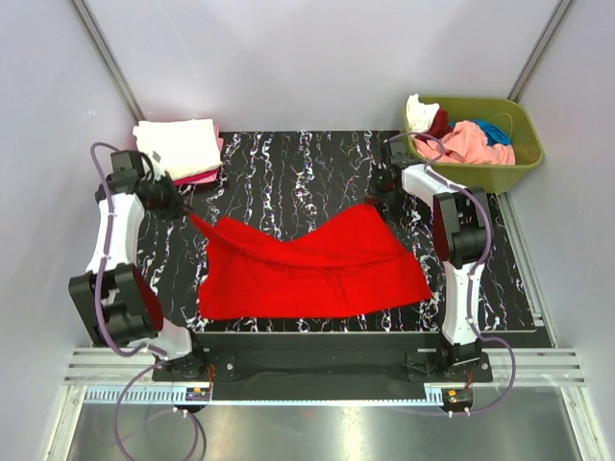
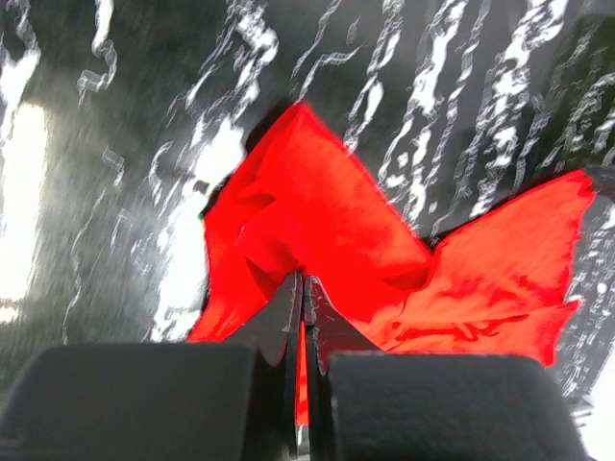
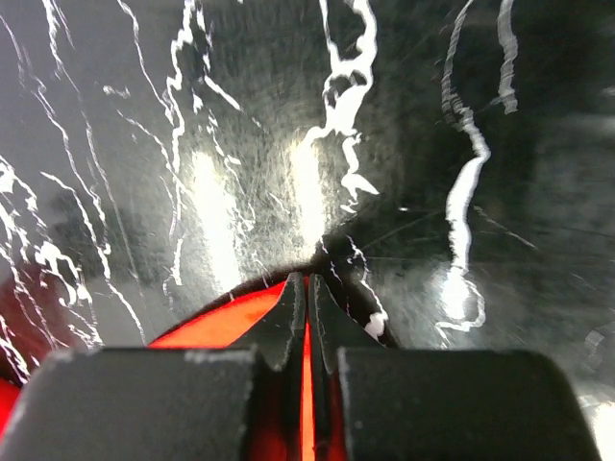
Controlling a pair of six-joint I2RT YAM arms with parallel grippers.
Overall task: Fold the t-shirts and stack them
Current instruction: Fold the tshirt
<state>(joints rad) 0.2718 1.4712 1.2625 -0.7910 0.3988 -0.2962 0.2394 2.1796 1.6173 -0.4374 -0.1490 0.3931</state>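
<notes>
The bright red t-shirt (image 1: 307, 264) lies spread across the middle of the black marbled table, its two far corners lifted. My left gripper (image 1: 183, 208) is shut on the far left corner; in the left wrist view the red cloth (image 2: 317, 230) runs between the closed jaws of the gripper (image 2: 303, 283). My right gripper (image 1: 381, 197) is shut on the far right corner; red cloth (image 3: 216, 322) shows between the closed jaws of the gripper (image 3: 307, 283). A folded cream-white shirt (image 1: 178, 146) lies on a pink one (image 1: 197, 177) at the back left.
An olive-green bin (image 1: 524, 149) at the back right holds pink (image 1: 471, 142), teal (image 1: 495, 128), dark red and white cloth. The table (image 1: 288, 163) has grey walls behind and at both sides. A metal rail runs along the near edge.
</notes>
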